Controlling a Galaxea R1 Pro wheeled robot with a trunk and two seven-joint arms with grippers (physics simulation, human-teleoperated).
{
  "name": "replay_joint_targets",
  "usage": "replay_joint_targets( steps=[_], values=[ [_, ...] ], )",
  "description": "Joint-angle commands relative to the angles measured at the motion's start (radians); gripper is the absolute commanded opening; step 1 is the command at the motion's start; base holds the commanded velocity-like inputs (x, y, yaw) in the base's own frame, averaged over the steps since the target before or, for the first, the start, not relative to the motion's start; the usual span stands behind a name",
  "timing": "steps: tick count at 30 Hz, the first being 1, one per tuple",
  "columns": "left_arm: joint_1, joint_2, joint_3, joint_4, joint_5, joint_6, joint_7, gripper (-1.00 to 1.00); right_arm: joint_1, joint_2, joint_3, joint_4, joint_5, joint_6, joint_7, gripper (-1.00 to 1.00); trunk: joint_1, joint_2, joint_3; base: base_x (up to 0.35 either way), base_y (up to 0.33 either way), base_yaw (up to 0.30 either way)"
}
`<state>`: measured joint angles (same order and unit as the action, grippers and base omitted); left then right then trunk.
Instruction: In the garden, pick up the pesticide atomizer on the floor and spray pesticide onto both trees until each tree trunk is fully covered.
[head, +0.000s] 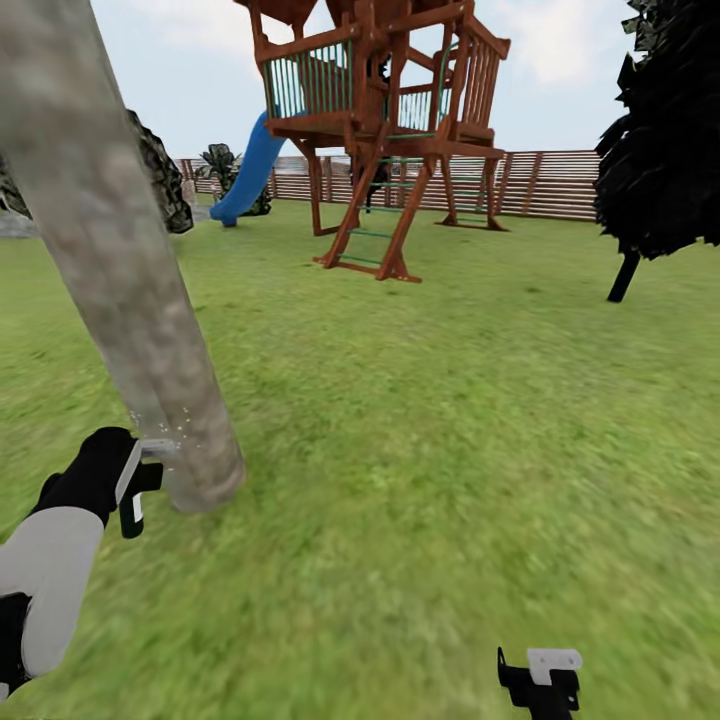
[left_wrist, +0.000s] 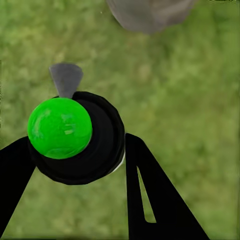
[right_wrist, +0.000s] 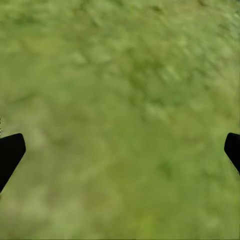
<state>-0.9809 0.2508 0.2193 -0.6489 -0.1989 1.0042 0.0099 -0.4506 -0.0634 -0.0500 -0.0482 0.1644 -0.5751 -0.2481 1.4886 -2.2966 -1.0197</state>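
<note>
Left wrist view: left gripper (left_wrist: 82, 165) pinching the atomizer (left_wrist: 80, 137), a round black body with a bright green cap, sitting right between the two black fingers (left_wrist: 150, 195), one finger touching each side. A grey nozzle piece sticks out from the bottle toward the tree trunk (left_wrist: 150, 12), whose base shows near it over the grass (left_wrist: 190, 100).

Head view: left gripper (head: 140, 480) sits just beside the tree trunk (head: 130, 290), low down near its base, with the black-and-white arm running back from it. The bottle itself is too small to pick out among the fingers here. Tiny white spray specks (head: 170, 432) dot the bark right by the gripper, at the bottom of the trunk. The trunk is thick, mottled grey-tan and leans across the frame from its base on the lawn (head: 450, 420).

Right gripper (head: 541, 678) hangs low over the grass, well apart from the trunk, on the robot's right. In the right wrist view its jaws are spread wide, one black fingertip (right_wrist: 10, 152) at each edge, with bare grass (right_wrist: 120, 120) between them.

Far behind the trunk: a red-brown wooden play tower (head: 385, 130) with a ladder and a blue slide (head: 250, 170), a slatted fence (head: 560, 185) behind it, a dark conifer (head: 665, 140) well off to the right of the trunk, and a dark bush (head: 165, 185) just behind the trunk.
</note>
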Motion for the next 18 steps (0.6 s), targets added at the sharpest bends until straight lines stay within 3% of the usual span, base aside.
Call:
replay_joint_targets(
  steps=[1,7,18],
  values=[
    [0.000,-0.001,0.002,0.000,-0.002,0.004,0.001,-1.00,0.000,0.000,-0.005,0.001,0.010,-0.002,-0.005,1.00,0.000,0.000,-0.001,0.250,-0.174,0.277],
    [0.027,-0.005,0.002,0.000,0.000,0.004,-0.001,-1.00,0.000,0.000,-0.005,0.001,0.010,-0.002,-0.005,1.00,0.000,0.000,-0.001,0.229,-0.181,0.229],
    [0.029,-0.005,0.002,0.000,0.000,0.004,-0.001,-1.00,0.000,-0.003,-0.005,0.001,0.011,-0.002,-0.005,1.00,0.000,0.000,-0.001,0.009,-0.273,0.009]
  ],
)
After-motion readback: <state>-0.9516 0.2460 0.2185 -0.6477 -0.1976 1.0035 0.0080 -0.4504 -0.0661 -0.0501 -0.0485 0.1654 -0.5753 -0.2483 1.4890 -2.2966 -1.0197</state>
